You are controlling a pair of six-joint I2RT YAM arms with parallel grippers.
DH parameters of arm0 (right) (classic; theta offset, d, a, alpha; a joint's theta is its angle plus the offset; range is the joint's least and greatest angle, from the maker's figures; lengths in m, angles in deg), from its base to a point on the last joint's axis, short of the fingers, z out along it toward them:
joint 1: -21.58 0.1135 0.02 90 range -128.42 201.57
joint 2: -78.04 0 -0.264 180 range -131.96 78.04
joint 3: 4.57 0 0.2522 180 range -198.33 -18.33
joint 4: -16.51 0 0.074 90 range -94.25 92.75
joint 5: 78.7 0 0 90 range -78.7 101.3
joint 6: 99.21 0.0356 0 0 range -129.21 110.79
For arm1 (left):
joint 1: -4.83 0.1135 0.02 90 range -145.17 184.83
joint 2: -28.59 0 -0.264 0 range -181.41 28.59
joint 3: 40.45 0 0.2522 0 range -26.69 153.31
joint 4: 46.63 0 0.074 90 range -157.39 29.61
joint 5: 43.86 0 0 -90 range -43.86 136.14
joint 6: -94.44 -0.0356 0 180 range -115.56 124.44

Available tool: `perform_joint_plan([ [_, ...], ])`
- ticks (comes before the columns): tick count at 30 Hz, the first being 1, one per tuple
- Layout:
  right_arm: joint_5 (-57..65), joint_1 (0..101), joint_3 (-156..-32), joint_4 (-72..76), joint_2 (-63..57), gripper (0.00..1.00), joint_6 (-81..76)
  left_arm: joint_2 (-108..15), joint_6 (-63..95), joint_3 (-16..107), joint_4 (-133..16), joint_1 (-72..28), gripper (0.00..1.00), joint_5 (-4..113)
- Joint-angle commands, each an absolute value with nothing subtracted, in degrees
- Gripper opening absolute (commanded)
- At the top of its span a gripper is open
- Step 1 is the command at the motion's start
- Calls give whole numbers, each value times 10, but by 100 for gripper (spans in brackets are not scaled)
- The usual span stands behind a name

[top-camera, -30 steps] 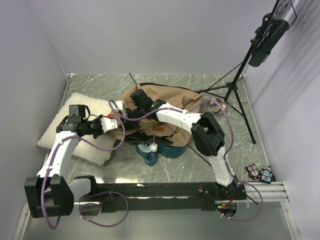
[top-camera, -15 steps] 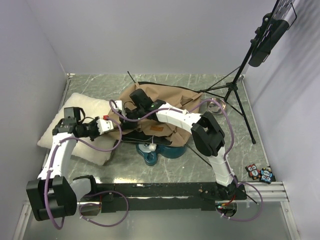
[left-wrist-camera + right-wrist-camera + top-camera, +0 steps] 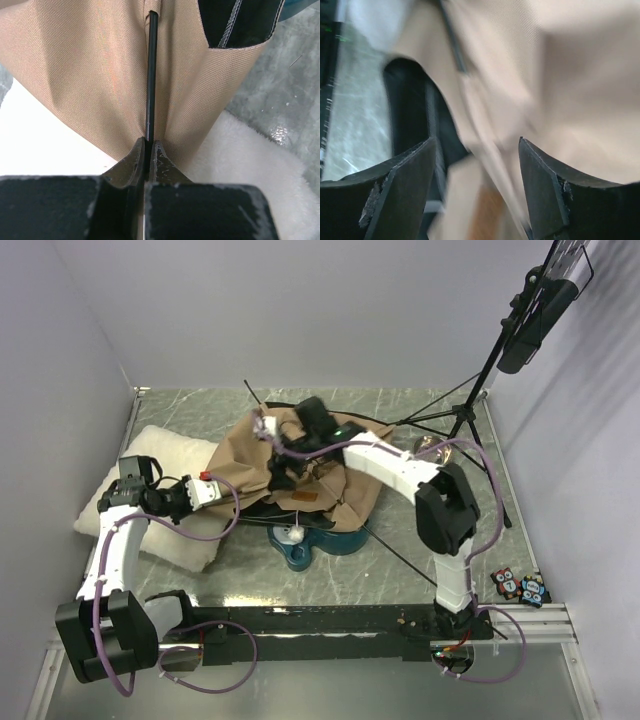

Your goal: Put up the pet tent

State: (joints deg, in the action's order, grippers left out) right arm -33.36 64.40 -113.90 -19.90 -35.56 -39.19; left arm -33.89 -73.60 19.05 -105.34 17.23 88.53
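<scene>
The pet tent (image 3: pixel 320 475) lies slumped mid-table as tan fabric over a black base, with a brown label patch (image 3: pixel 316 498) and a white pompom (image 3: pixel 293 533) at its front. My left gripper (image 3: pixel 212 483) is at the tent's left edge, over the pillow. In the left wrist view the left gripper (image 3: pixel 148 146) is shut on a thin black pole (image 3: pixel 150 75) that runs into a fold of the tan fabric (image 3: pixel 75 60). My right gripper (image 3: pixel 272 432) hovers over the tent's upper left. Seen from its own wrist, the right gripper (image 3: pixel 477 150) is open, with blurred tan fabric (image 3: pixel 560 75) and black base (image 3: pixel 410 100) beneath.
A cream-white pillow (image 3: pixel 150 495) lies at the left under the left arm. A teal object (image 3: pixel 315 545) pokes out beneath the tent's front. A tripod (image 3: pixel 460 420) and a metal bowl (image 3: pixel 428 450) stand at the right, and small owl figures (image 3: pixel 520 587) near the right front corner.
The left gripper closed on the pole and drew back left. The right gripper opened, let go and swung up and right across the tent. The fabric spread out to the left.
</scene>
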Motion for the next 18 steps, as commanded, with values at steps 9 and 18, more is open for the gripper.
perform_joint_plan([
  [9, -313, 563, -1103, -299, -322, 54, -551, -331, -762, 214, -1069, 182, 1, 861],
  [18, -256, 566, -1095, -263, -363, 54, -616, -336, -776, 232, -1092, 182, 1, 860],
])
